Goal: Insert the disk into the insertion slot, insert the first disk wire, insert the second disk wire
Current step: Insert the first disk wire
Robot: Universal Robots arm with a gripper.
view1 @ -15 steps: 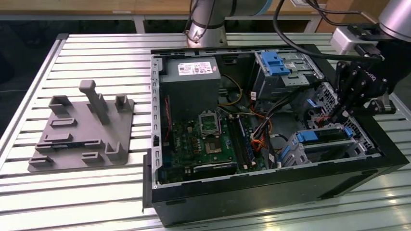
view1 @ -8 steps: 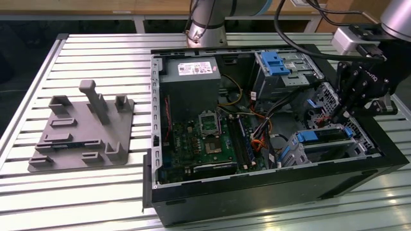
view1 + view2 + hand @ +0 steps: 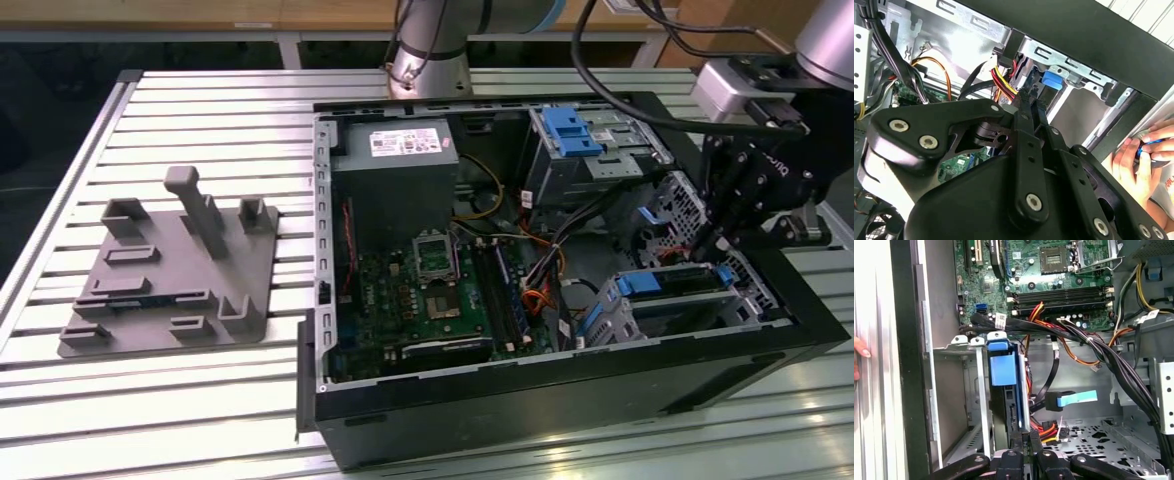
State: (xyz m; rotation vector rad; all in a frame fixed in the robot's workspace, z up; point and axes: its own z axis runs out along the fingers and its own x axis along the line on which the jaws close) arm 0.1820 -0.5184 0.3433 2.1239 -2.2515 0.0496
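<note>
Work area: an open computer case [image 3: 561, 400] lies on a slatted table [image 3: 160, 420], with the motherboard [image 3: 427, 290] at its centre.
Gripper position: the gripper [image 3: 707, 252] reaches into the case at 3 o'clock in the exterior view. The taller cage with the blue latch [image 3: 574, 130] stands apart from it at 1 o'clock.
Disk: the disk [image 3: 1002, 365] stands on edge between the silver walls of the insertion slot [image 3: 979, 400]. Its blue carrier end is toward the motherboard. Judged largely entered, not confirmed fully home.
Jaws: together, with the tips at the disk's near end in both wrist views. It cannot be told whether they nip the carrier rail or merely bear against it, as the fingers hide the contact.
Wires: a blue-tabbed connector [image 3: 1074, 399] lies loose just beside the slot, unplugged, and is judged to be a disk wire. A red-and-yellow wire bundle [image 3: 1046, 429] sits near the fingertips.
Bystander: a person's hand [image 3: 1134, 160] is outside the case wall, near the slot.
Step in hand: seating the disk.
Method: press squarely along the rails, since any tilt would likely bind the carrier against the slot walls. Use steady, light force and keep the loose wires out from between disk and wall.
Risk: a pinched wire, or a hand close to the moving arm.
</note>
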